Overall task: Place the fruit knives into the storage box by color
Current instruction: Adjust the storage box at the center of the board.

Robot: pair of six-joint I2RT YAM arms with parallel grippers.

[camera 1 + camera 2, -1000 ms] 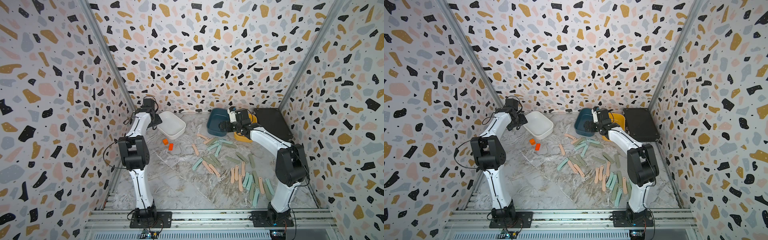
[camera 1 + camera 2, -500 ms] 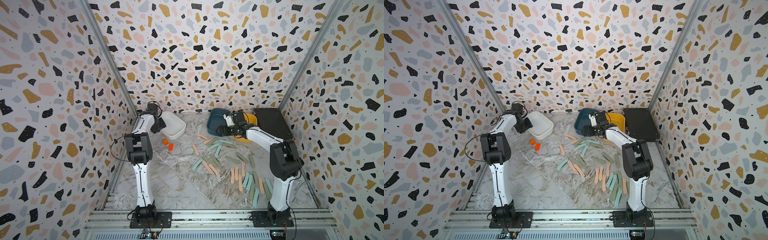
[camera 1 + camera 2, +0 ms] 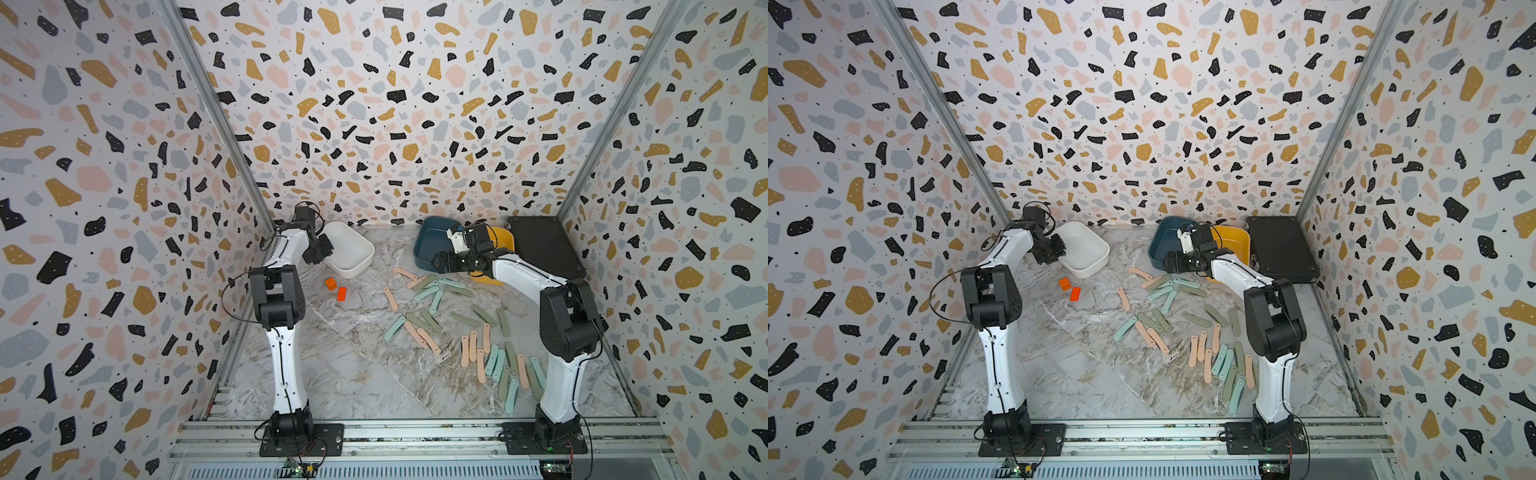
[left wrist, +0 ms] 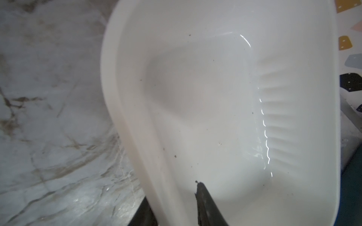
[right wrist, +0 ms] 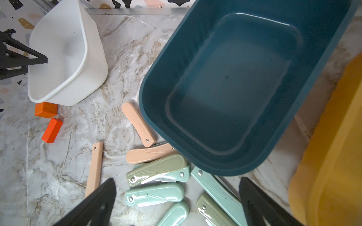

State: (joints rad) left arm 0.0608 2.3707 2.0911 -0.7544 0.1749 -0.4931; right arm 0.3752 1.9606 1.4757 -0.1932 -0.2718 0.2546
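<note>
left gripper (image 3: 321,251) — swung in from beside the white tub (image 3: 358,269) and narrowed its jaws onto the rim wall, one finger inside, one outside | left elbow (image 3: 276,291) — rose, drew nearer that gripper | right gripper (image 3: 440,262) — pulled back from over the teal tub (image 3: 430,235) to its edge, fruit knives (image 3: 428,286) now beneath it

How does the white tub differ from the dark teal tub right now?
The white tub is pale; the dark teal tub is deep blue-green. Two orange blocks lie by the white tub; the dark teal tub's rim covers ends of fruit knives. The left gripper straddles the white tub's wall; the open right gripper holds no part of the dark teal tub. Both are empty.
</note>
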